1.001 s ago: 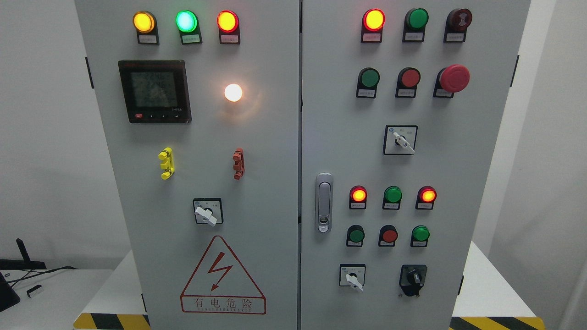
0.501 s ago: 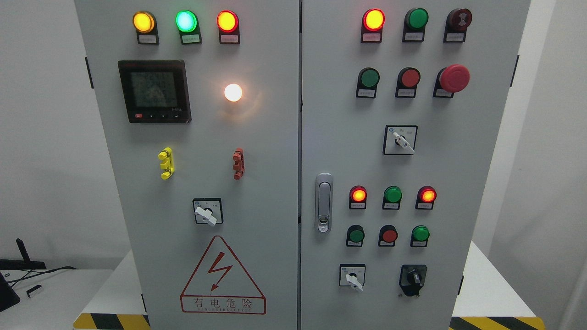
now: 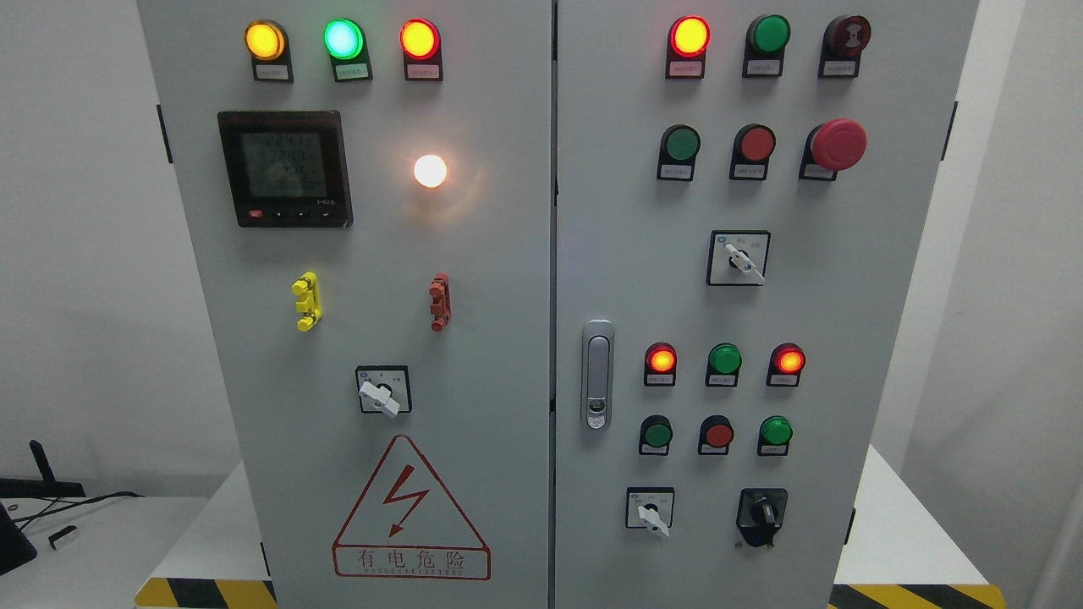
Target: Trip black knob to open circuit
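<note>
The black knob (image 3: 764,513) sits at the lower right of the grey cabinet's right door (image 3: 626,254), on a black base, with its handle pointing roughly upward. A white selector switch (image 3: 651,513) is to its left. Neither of my hands nor arms shows in the head view.
The right door carries lit red lamps (image 3: 689,36), green and red buttons, a red mushroom stop button (image 3: 838,144), a white selector (image 3: 741,259) and a silver door latch (image 3: 597,374). The left door has a meter (image 3: 284,167), lamps and a shock warning sign (image 3: 411,512). Cables lie on a table (image 3: 110,550) at lower left.
Only the digits on the meter display differ. The knobs and switches have not moved.
</note>
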`<state>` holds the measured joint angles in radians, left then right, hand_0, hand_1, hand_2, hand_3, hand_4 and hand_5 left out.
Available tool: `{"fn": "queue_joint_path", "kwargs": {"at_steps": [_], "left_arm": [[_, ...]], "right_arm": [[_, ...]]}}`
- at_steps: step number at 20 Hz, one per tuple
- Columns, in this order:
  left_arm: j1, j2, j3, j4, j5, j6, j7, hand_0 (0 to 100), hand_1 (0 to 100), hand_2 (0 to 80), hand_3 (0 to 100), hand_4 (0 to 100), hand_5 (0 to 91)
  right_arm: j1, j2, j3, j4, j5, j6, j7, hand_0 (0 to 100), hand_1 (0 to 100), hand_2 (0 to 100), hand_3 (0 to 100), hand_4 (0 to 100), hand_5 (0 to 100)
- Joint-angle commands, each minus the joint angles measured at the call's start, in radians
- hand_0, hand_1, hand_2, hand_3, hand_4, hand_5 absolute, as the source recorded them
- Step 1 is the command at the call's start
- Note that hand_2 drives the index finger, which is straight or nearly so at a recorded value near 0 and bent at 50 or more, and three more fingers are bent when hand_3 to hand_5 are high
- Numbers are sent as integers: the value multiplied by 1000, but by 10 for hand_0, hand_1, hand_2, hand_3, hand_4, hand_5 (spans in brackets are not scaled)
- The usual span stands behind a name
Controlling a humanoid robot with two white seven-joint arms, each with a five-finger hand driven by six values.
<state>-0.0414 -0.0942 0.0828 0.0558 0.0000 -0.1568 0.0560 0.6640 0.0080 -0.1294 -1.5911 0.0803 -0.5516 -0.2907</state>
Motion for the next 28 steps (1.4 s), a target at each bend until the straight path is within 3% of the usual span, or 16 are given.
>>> {"fn": "queue_joint_path", "kwargs": {"at_steps": [1, 8, 12, 16, 21, 28], "left_arm": [[0, -1, 0, -1, -31, 0, -1, 120, 389, 0, 0, 0, 0], [0, 1, 0, 1, -31, 0, -1, 120, 389, 0, 0, 0, 0], [0, -1, 0, -1, -31, 0, -1, 120, 389, 0, 0, 0, 0], [0, 1, 0, -1, -31, 0, -1, 120, 389, 0, 0, 0, 0], [0, -1, 0, -1, -31, 0, -1, 120, 389, 0, 0, 0, 0], [0, 1, 0, -1, -31, 0, -1, 120, 389, 0, 0, 0, 0]], "right_arm": [[-78, 24, -9, -331, 1, 93, 2, 317, 682, 349, 695, 729, 857], [-196, 23, -9, -404, 9, 240, 5, 317, 697, 347, 693, 731, 867], [-279, 27, -6, -423, 64, 297, 4, 283, 768, 343, 680, 730, 880], [-358, 38, 14, -423, 113, 360, -25, 259, 790, 330, 675, 734, 897], [-428, 52, 73, -417, 115, 446, -39, 276, 781, 334, 669, 754, 913], [-512, 76, 140, -402, 159, 574, -94, 274, 785, 335, 672, 756, 922]]}}
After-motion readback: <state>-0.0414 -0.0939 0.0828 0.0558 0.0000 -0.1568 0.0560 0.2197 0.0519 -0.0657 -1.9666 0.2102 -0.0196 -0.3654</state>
